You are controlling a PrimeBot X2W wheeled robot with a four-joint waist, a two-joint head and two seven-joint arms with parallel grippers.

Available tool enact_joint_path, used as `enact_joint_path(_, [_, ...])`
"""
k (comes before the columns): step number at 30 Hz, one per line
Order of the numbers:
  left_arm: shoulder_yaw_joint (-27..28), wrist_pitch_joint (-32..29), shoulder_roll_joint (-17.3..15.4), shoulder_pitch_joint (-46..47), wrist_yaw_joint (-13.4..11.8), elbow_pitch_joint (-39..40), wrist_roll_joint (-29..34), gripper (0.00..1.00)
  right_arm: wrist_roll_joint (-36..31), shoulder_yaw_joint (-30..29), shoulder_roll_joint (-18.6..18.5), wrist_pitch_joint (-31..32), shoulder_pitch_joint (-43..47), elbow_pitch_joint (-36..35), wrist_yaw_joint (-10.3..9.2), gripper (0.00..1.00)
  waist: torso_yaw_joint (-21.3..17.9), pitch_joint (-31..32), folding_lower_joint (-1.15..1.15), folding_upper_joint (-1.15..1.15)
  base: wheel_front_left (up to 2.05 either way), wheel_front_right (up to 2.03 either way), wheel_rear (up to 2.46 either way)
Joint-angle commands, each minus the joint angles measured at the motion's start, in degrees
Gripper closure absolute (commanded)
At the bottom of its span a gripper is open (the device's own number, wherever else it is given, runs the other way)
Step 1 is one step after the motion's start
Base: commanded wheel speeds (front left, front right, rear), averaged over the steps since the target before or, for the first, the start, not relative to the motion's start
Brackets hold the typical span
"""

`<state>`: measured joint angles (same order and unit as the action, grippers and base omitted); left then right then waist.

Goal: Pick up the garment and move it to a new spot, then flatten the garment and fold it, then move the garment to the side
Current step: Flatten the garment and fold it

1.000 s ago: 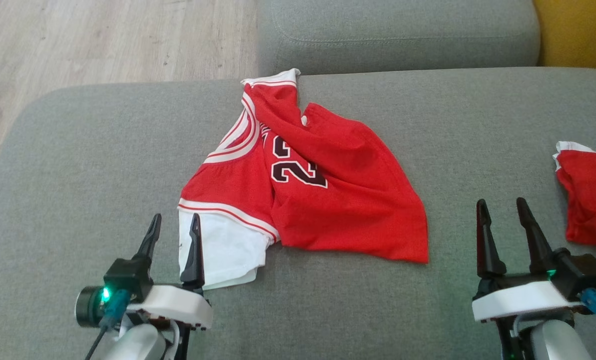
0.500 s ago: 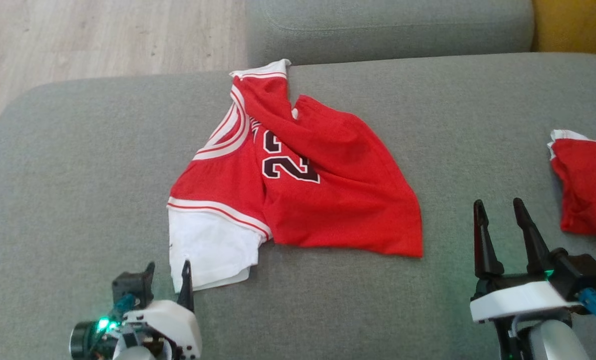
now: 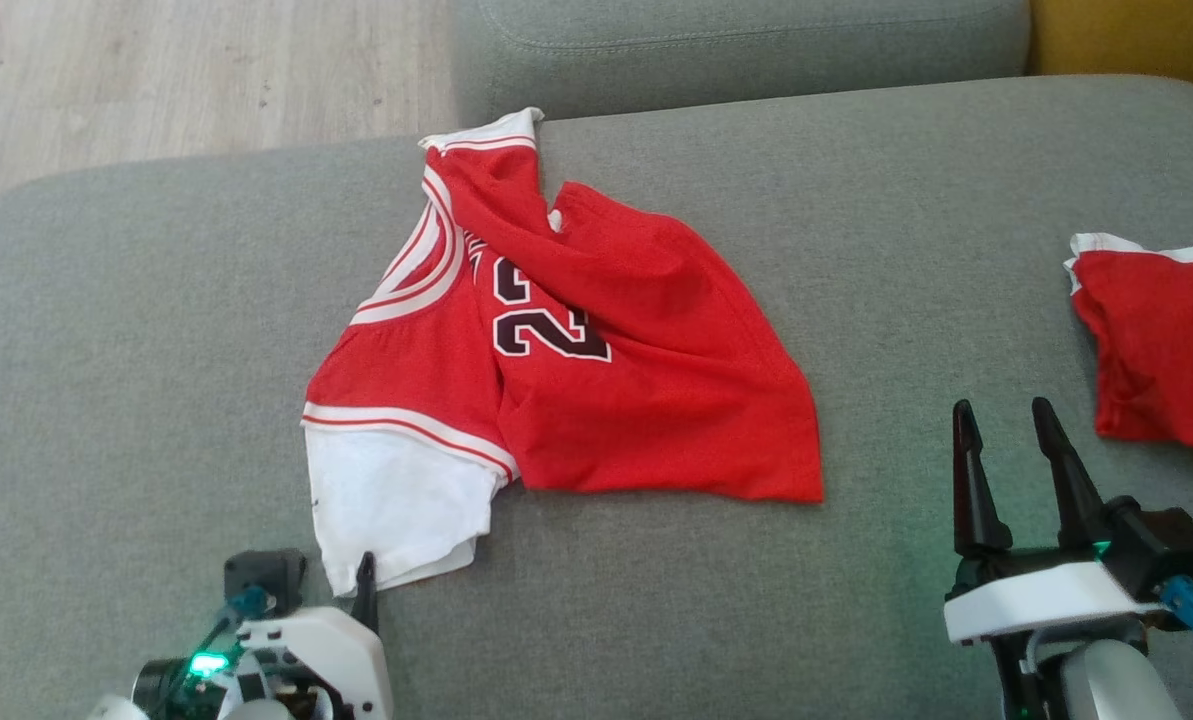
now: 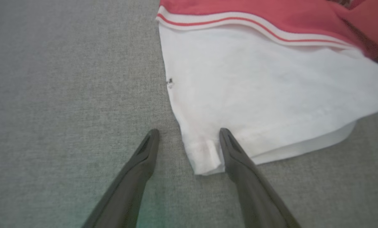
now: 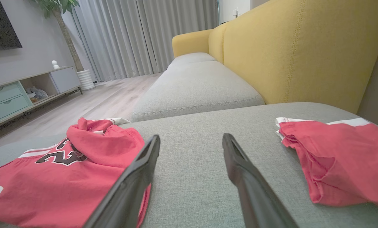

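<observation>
left gripper point(image 4: 189, 131): held spread at the near white sleeve corner of the garment point(image 3: 596, 400) — the corner is seen between the 2 fingers; contact cannot be told.
garment: red jersey, rumpled, laid on the grey cushion point(image 3: 156, 350).
right gripper point(image 3: 1001, 405): held spread and empty — right of the garment, clear of it.
second red cloth point(image 3: 1166, 340): laid well right of the garment.

number point(image 3: 546, 325) on the jersey point(image 3: 656, 420) partly hidden under a fold, tiny dark mark point(image 4: 169, 83) on its white sleeve point(image 4: 255, 88) unreadable, second garment point(image 3: 1166, 350) cut off by the head view's right edge, left hand point(image 4: 189, 131) cropped at that view's bottom, one finger behind its mount point(image 3: 264, 575)
</observation>
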<state>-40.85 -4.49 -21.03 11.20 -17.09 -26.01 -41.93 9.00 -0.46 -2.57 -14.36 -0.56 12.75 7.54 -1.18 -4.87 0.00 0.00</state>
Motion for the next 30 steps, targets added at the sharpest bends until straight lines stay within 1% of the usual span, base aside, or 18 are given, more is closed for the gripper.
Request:
enact_joint_path(1, [1.4,-1.0,-1.2,0.7,-0.1,-0.5,-1.0,0.0,0.1,1.3,-0.3,-0.4,-1.9,-1.6,-0.05,0.0,-0.2,0.0,0.0,0.0,0.0,0.0,0.0])
enact_joint_path(4, [2.1,-2.1,-0.6,0.6,0.1,-1.0,-2.6,0.0,0.1,1.1,-0.3,-0.5,-1.8,-1.5,-0.05,0.0,-0.5,-0.1,0.0,0.0,0.0,0.0,0.0])
enact_joint_path(5, [2.1,-2.3,-0.6,0.6,0.2,-1.2,-2.8,0.5,0.0,1.0,-0.3,-0.5,-1.8,-1.5,-0.05,0.0,-0.5,0.0,0.0,0.0,0.0,0.0,0.0])
enact_joint_path(6, [2.4,-2.4,-0.5,0.6,0.2,-1.4,-3.2,0.72,0.0,0.8,-0.3,-0.5,-1.8,-1.5,-0.05,0.0,-0.6,0.0,0.0,0.0,0.0,0.0,0.0])
enact_joint_path(7, [2.5,-2.5,-0.4,0.6,0.3,-1.5,-3.5,1.0,0.0,0.7,-0.3,-0.5,-1.9,-1.6,-0.05,0.0,-0.6,0.0,0.0,0.0,0.0,0.0,0.0])
enact_joint_path(10, [2.5,-2.3,-0.5,0.8,0.9,-1.5,-3.7,1.0,0.0,0.3,-0.3,-0.5,-1.9,-1.7,-0.05,0.0,-0.5,0.0,0.0,0.0,0.0,0.0,0.0])
enact_joint_path(12, [3.0,-0.9,-0.7,1.2,0.9,-1.0,-3.5,1.0,0.0,0.2,-0.3,-0.5,-2.0,-1.7,-0.05,0.0,-0.4,0.1,0.0,0.0,0.0,0.0,0.0])
enact_joint_path(17, [5.2,5.7,-0.9,2.7,0.3,1.2,-2.4,1.0,0.1,0.8,-0.3,-0.5,-1.9,-1.8,-0.05,0.0,0.6,0.6,0.0,0.0,0.0,0.0,0.0])
enact_joint_path(23, [6.9,13.7,-0.2,4.4,0.7,6.5,-0.8,1.0,0.3,2.7,-0.3,-0.1,-2.0,-1.3,-0.05,0.0,2.1,1.1,0.0,0.0,0.0,0.0,0.0])
enact_joint_path(27, [7.1,16.3,-0.3,5.3,0.7,10.4,0.8,1.0,0.0,5.0,-0.3,3.7,-2.6,0.8,-0.05,0.0,3.0,1.2,0.0,0.0,0.0,0.0,0.0])
enact_joint_path(30, [6.7,17.5,-0.6,5.9,0.6,13.2,2.7,1.0,1.5,6.7,-0.3,7.2,-3.1,2.9,-0.05,0.0,3.6,1.2,0.0,0.0,0.0,0.0,0.0])
